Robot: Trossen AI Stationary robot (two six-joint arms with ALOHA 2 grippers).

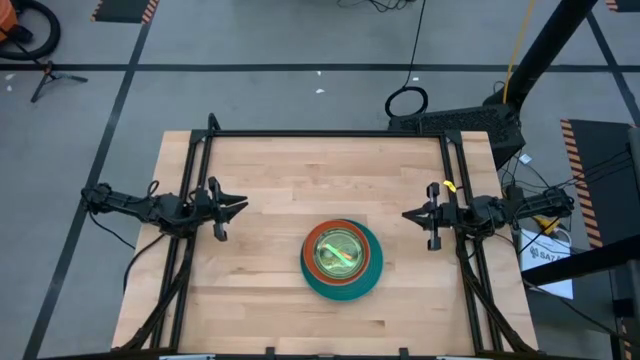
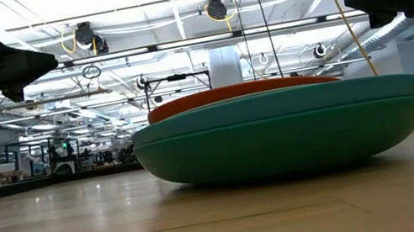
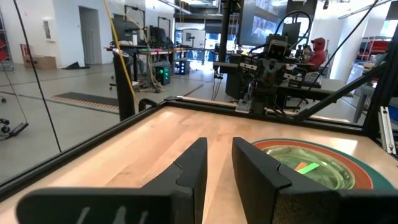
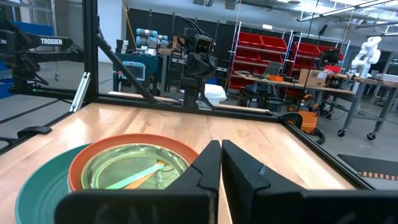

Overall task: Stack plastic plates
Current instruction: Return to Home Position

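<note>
Pile of round plastic plates [image 1: 342,262] at 6 o'clock, left gripper [image 1: 240,207] at 9 barely parted, right gripper [image 1: 408,214] at 3 pinched together

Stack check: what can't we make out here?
Low view: translucent plates hidden behind the teal plate.
High view: nested rims overlap; plate count of the stack unclear.
Left wrist view: left gripper jaws and picture edge cut the stack.
Right wrist view: right gripper jaws cover part of it.

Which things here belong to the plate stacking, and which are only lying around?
Job: stack of plates on the table; left gripper and right gripper, at the table's sides.
Lying about: cable loop on the floor; shelves of red bins beyond.
</note>
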